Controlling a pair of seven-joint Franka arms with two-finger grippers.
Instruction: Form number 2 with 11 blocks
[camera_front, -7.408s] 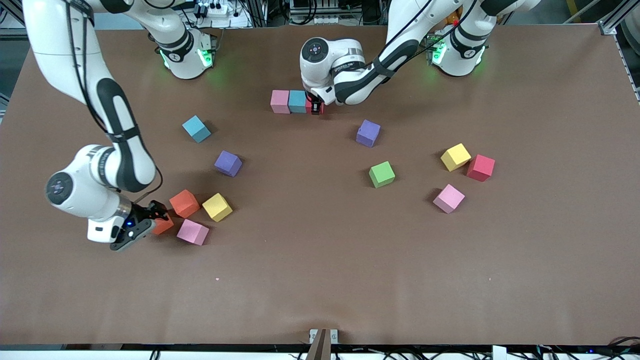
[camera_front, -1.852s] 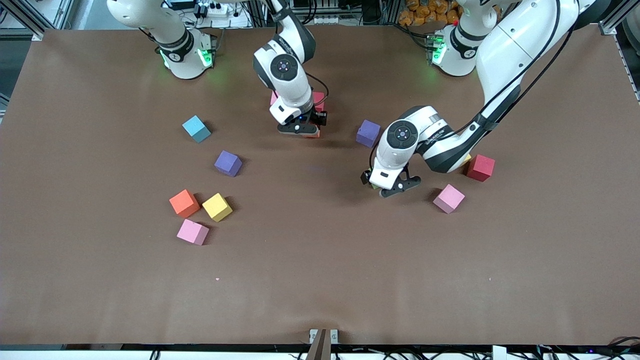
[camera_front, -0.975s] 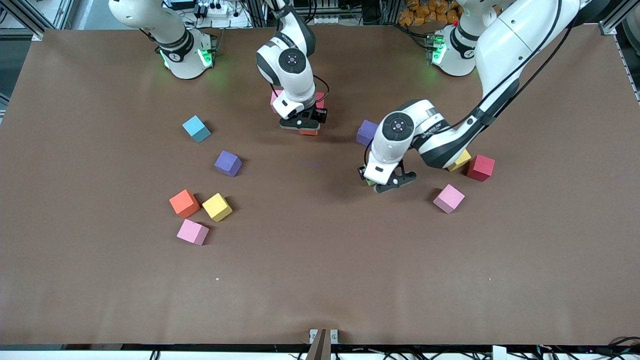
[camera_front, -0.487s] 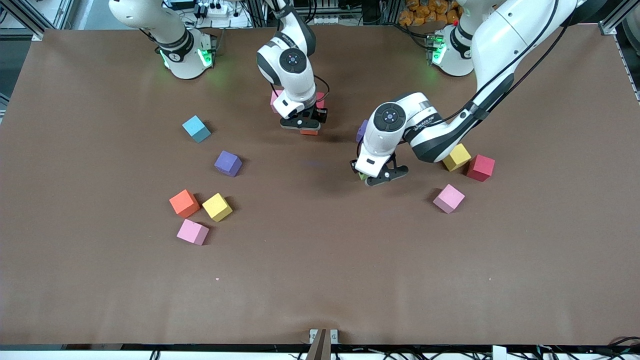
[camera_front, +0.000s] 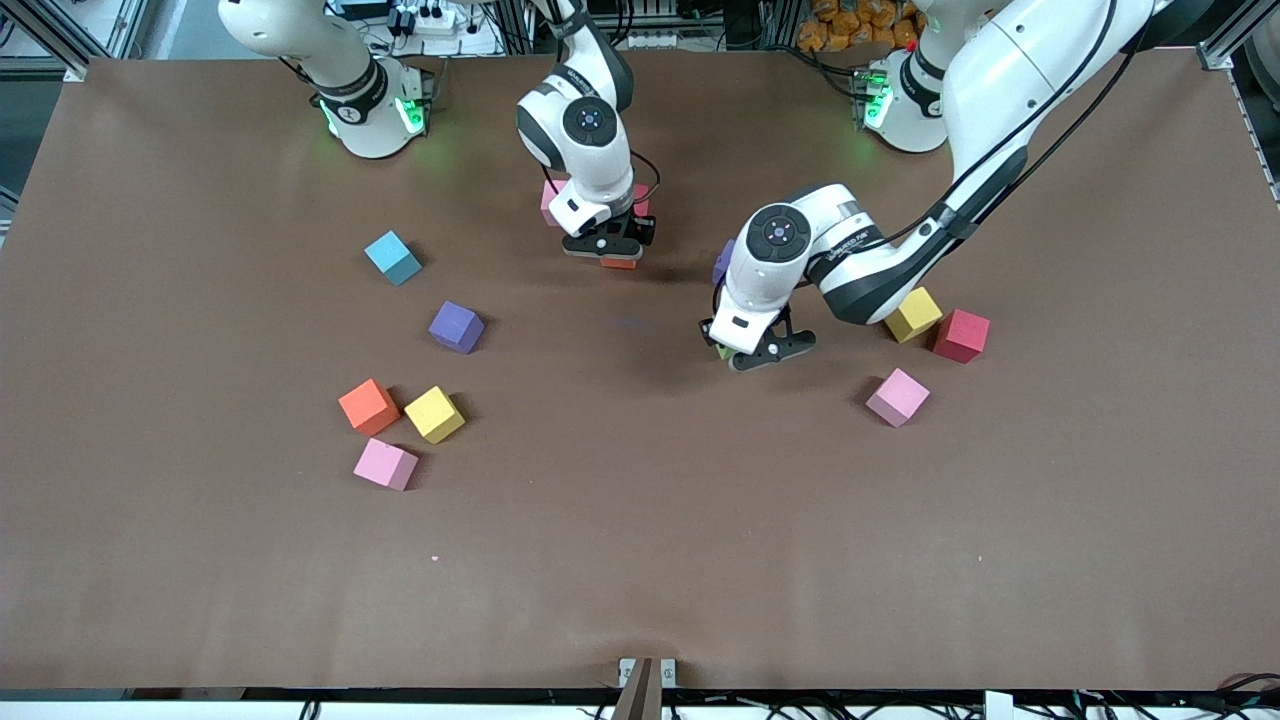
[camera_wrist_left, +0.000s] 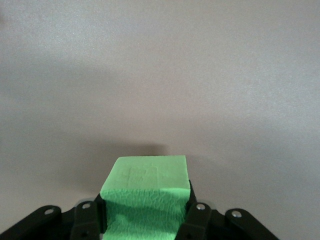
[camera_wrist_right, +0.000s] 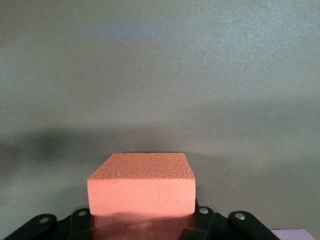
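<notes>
Left gripper (camera_front: 752, 353) over the middle of the bench (camera_front: 640, 560), fingers (camera_wrist_left: 196, 216) closed on the green block (camera_wrist_left: 146, 192). In the left wrist view the block sits squarely between the two fingers, its shadow on the brown surface below. In the front view only a sliver of green shows under the wrist.

Right gripper (camera_front: 607, 252) near the robots' edge of the bench, fingers (camera_wrist_right: 200, 216) clamped on an orange block (camera_wrist_right: 142, 189); its lower edge shows in the front view just under the gripper. Whether the block touches the bench, cannot tell.

Start of the number 2: a pink block (camera_front: 548, 200) and a red block (camera_front: 640, 198) peek out on either side of the right wrist, farther from the front camera than the held orange block. Rest of that row hidden by the arm.

Loose blocks:
- Toward the right arm's end: blue (camera_front: 392, 257), purple (camera_front: 456, 326), then a cluster of orange (camera_front: 368, 407), yellow (camera_front: 434, 414) and pink (camera_front: 385, 464) nearer the front camera.
- Toward the left arm's end: yellow (camera_front: 912, 314) beside red (camera_front: 961, 335), pink (camera_front: 897, 397) nearer the camera.
- A second purple block (camera_front: 721, 264), mostly covered by the left wrist.
</notes>
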